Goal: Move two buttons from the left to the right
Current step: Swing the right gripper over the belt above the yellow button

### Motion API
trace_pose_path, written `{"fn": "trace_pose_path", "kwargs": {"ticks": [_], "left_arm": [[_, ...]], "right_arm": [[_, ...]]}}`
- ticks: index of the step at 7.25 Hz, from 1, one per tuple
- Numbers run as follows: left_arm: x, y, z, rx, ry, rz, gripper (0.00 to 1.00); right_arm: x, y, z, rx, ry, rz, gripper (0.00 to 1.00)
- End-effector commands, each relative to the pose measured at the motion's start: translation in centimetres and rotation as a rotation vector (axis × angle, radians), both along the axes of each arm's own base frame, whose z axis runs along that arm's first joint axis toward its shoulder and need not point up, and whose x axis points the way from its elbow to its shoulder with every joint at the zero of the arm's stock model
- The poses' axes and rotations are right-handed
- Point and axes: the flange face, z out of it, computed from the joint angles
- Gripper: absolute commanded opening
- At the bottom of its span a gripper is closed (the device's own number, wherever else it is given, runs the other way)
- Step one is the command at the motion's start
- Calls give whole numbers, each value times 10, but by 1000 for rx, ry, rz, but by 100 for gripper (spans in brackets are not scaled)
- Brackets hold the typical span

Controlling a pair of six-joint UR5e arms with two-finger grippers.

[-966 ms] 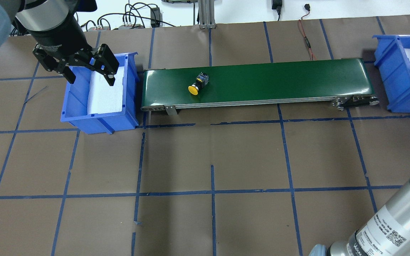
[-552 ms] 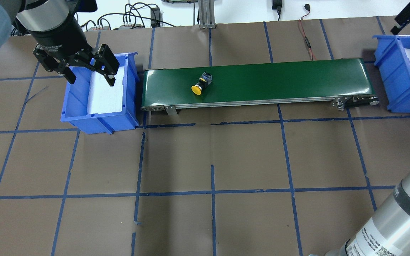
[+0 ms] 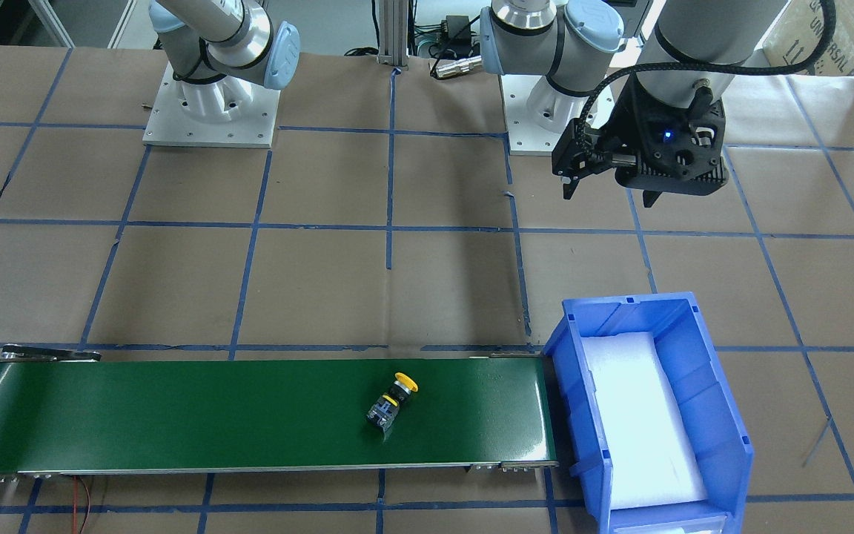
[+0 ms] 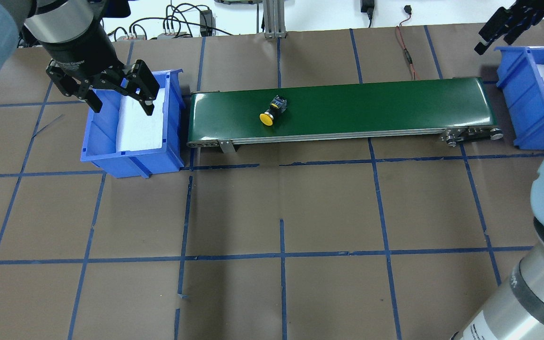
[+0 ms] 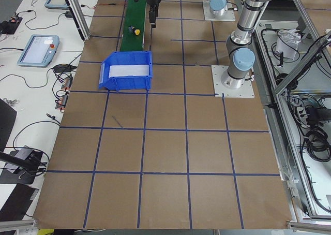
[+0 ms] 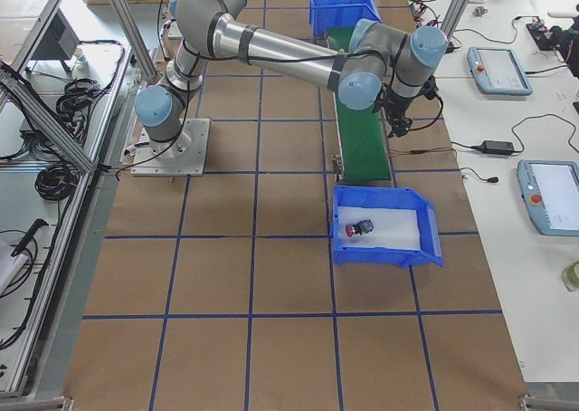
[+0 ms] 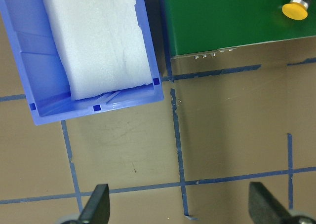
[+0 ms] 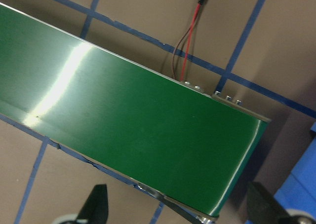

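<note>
The yellow button [image 4: 270, 113] has crept rightward on the belt [image 4: 371, 108]; the red button [image 6: 359, 228] already lies in the right bin [image 6: 384, 255]. The left pincer [image 4: 122, 106] and the newly raised right pincer [image 8: 180, 206] both gape empty.

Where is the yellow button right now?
In the overhead view the yellow button lies on its side on the green belt, left of the belt's middle, toward the left bin.

Bare belt [image 4: 371, 106] surrounds the yellow button [image 4: 270, 113] on every side, open from above. The left bin [image 4: 174, 123] and right bin [image 4: 517, 108] stand at the belt ends.
</note>
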Motion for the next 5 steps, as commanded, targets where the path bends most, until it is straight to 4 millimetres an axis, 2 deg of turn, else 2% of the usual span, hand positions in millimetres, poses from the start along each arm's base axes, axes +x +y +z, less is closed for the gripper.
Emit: {"fn": "trace_pose_path", "kwargs": {"ticks": [1,3,4,5], "left_arm": [[-2,2,0,1,-3,-5,100],[-1,0,3,-5,0,-2,100],[-2,0,2,-4,2,-3,100],[-1,-1,2,-4,-2,-2,100]], "right_arm": [[72,-1,-5,63,31,-225,100],[121,-1,-10,74,24,-234,100],[140,3,-15,114,51,-421,100],[167,8,-20,141,56,-523,100]]}}
